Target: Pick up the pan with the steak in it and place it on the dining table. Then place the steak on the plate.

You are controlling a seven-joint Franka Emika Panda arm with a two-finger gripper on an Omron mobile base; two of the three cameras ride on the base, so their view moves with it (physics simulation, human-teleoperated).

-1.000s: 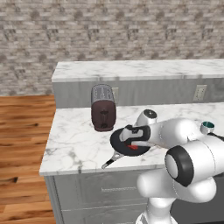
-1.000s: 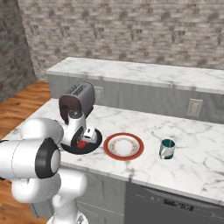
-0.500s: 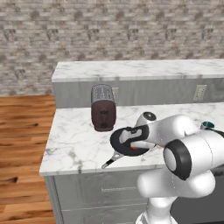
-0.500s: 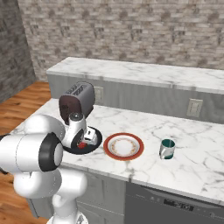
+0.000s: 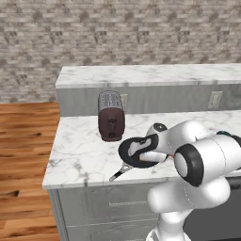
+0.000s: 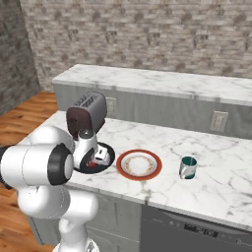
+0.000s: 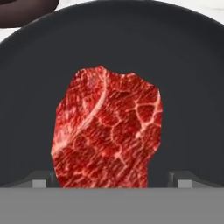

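pan [image 5: 132,151] on dining table [image 5: 80,155], handle toward front-left edge, steak [image 7: 107,129] inside, between spread end effector [image 7: 111,179] fingertips

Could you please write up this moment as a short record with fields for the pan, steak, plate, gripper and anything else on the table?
pan: black pan resting on the dining table, beside the plate
steak: red steak lying in the pan, between the fingertips
plate: orange-rimmed plate on the table, nothing on it
gripper: gripper open, low over the pan, a fingertip on each side of the steak
other items: dark toaster behind the pan; green mug past the plate
task stage: pan already on the table, steak not yet on the plate
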